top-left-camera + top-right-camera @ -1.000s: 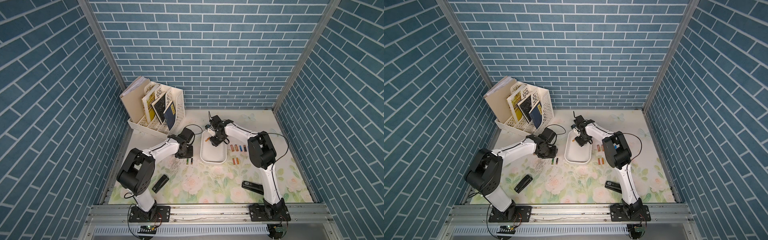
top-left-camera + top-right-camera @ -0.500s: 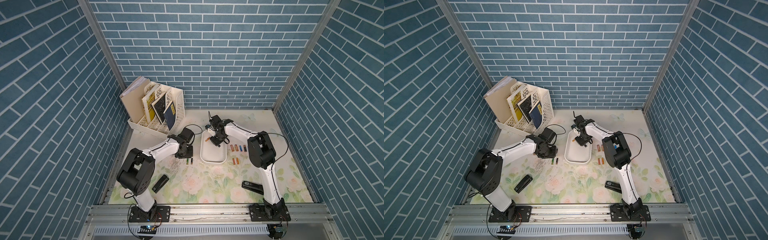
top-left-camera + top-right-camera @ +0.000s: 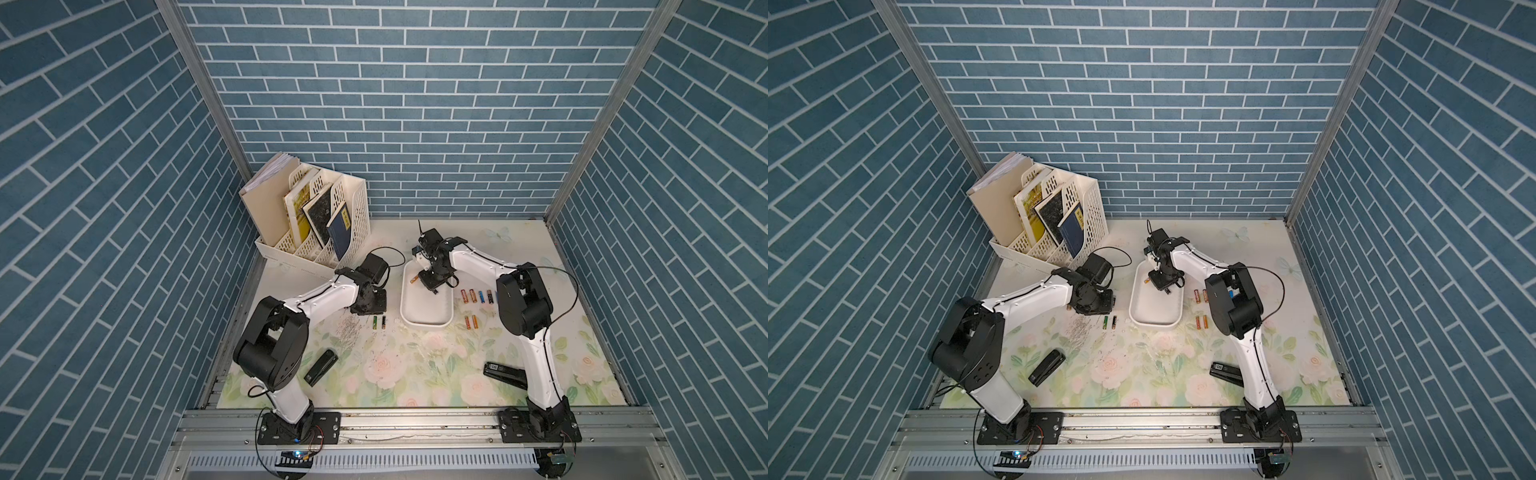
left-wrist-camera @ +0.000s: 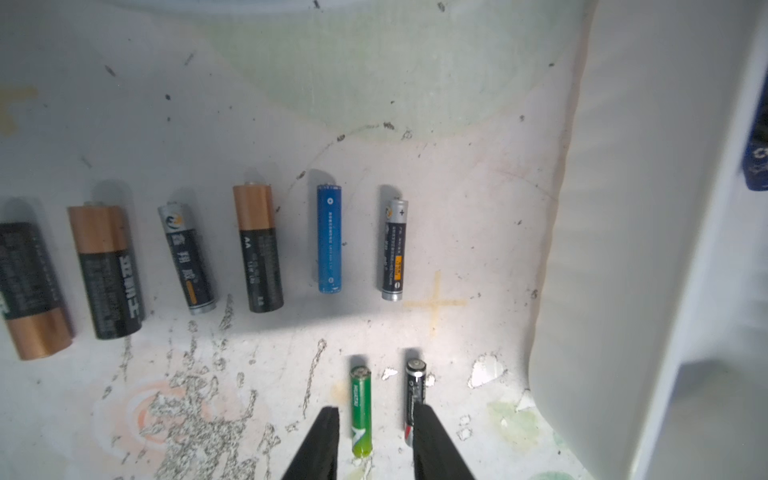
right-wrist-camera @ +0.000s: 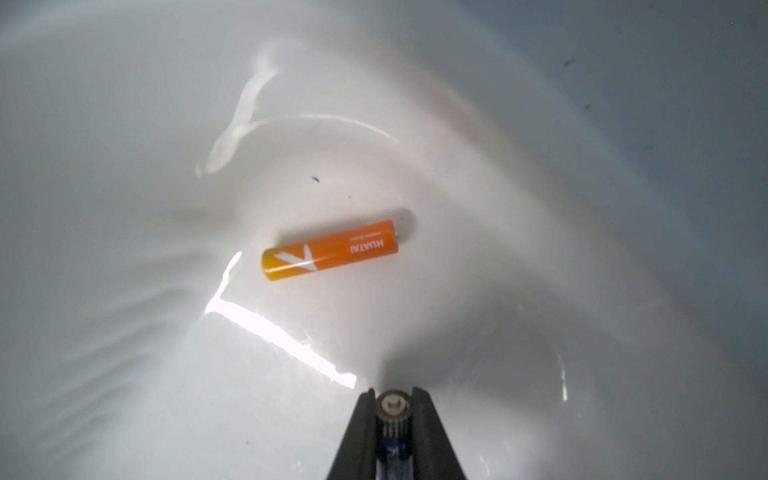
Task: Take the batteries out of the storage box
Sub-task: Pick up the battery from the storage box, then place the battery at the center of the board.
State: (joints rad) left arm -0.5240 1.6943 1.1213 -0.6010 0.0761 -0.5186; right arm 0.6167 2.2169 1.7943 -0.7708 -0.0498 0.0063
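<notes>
Batteries: most lie in rows on the worktop on either side of the storage box, which sits mid-worktop toward the far edge. Two are inside it.
Step in hand: emptying the box, and near the end, I'd say.
Left pincer: down at the worktop left of the box, jaws apart and wider than the green battery lying loose between them. A black battery lies by one finger; I cannot tell whether they touch.
Right pincer: inside the box, closed tight on a dark battery.
Next move: as I judge it, lift that one clear of the box wall and lay it down to the right of the box. Then fetch the orange battery, which lies flat near the box's far left corner, where the curved wall leaves little room.
Count, left of box: eight, a row of six plus the green and the black.
Count, in box: two.
Count, right of box: a right-hand row of four in plain sight, maybe more behind the arm, and a right-hand pair nearer the front edge.
Other things: one file rack at the far left corner; two staplers, the left stapler and the right stapler, both toward the front edge.
</notes>
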